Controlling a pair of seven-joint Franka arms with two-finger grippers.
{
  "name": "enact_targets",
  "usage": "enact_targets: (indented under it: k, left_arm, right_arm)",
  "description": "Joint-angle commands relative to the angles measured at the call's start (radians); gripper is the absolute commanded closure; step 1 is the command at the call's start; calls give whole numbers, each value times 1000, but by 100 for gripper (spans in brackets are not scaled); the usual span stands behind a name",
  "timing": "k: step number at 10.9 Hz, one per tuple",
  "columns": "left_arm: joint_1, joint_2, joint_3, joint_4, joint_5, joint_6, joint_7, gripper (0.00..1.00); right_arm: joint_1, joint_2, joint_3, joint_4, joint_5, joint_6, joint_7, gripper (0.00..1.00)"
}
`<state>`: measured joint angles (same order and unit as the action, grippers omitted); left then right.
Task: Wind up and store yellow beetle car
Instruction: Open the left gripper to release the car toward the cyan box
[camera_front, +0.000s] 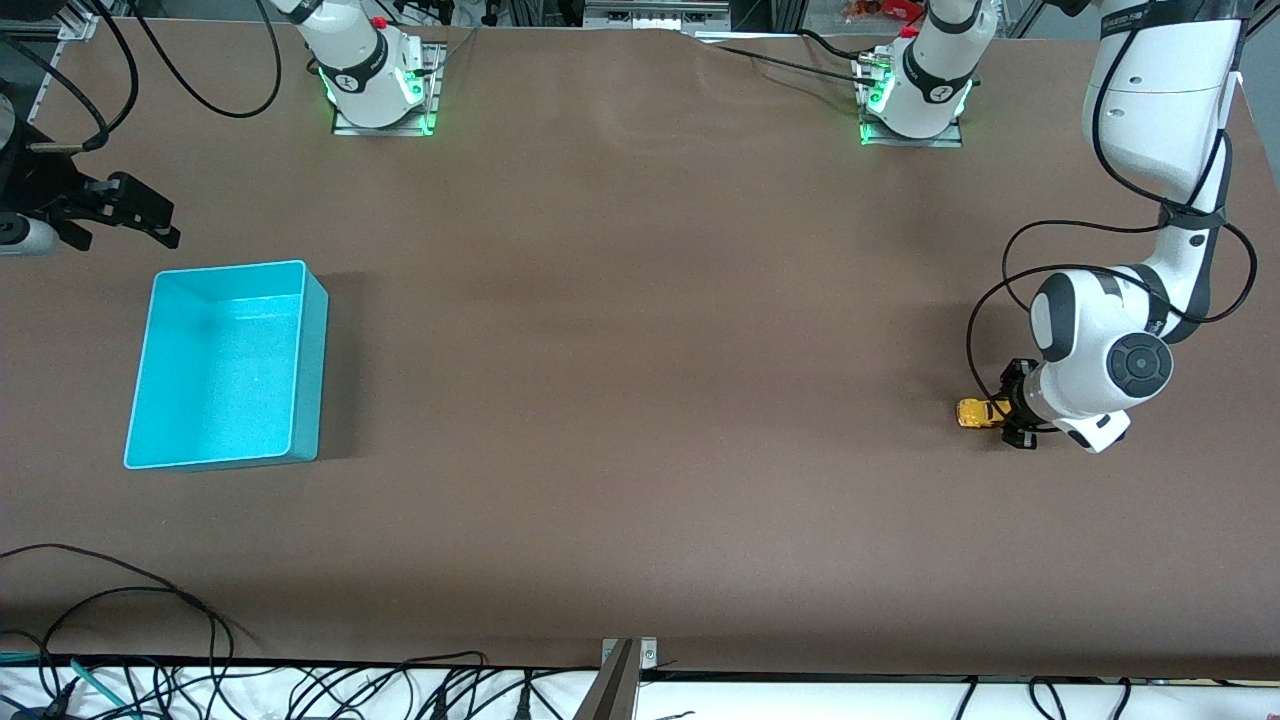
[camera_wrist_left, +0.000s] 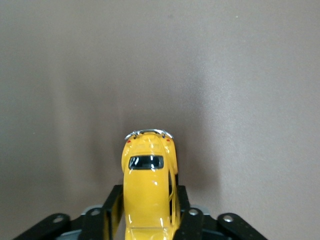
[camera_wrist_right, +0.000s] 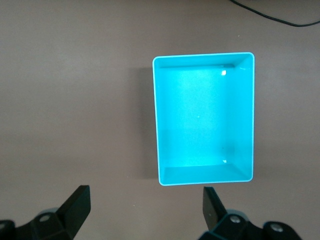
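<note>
The brown table (camera_front: 640, 400) carries the car and the bin and fills most of the front view. No brand, label or legible writing appears on any surface.

The left arm (camera_front: 1150, 200) rises from its base at the top of the front view and bends down toward its own end of the table. The right arm (camera_front: 360, 60) shows its base at the top of the front view, and waits with its wrist at the edge of the frame.

The turquoise bin (camera_front: 225, 365), a rectangular open-topped box, stands toward the right arm's end of the table, well apart from the car. Its interior shows bare in the right wrist view.

The right pincer (camera_front: 130, 215) hangs above the table just beside the bin, its fingers (camera_wrist_right: 75, 205) spread wide and holding nothing.

The left pincer (camera_front: 1015, 410) sits low at the table surface, its two black fingers (camera_wrist_left: 114, 207) opening at both flanks of the car.

The yellow beetle car (camera_front: 982, 412) rests on the table toward the left arm's end, between the left pincer's opening fingers. The left wrist view shows its rounded roof, a dark window and a chrome bumper projecting past the fingertips.
</note>
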<state>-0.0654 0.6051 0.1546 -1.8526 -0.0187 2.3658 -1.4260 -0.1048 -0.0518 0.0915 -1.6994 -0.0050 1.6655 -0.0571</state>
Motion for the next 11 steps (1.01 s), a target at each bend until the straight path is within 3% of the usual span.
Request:
enact_targets:
  k: [1, 7, 11]
  left_arm:
    - [9, 26, 8, 41, 16, 12, -1, 0]
    - [9, -10, 8, 67, 16, -80, 4, 0]
    - [4, -30, 2, 211, 16, -331, 127, 0]
  right_arm:
    - [0, 9, 4, 29, -4, -21, 7, 0]
    - [2, 9, 4, 29, -4, -21, 7, 0]
    - [2, 9, 4, 29, -4, -21, 7, 0]
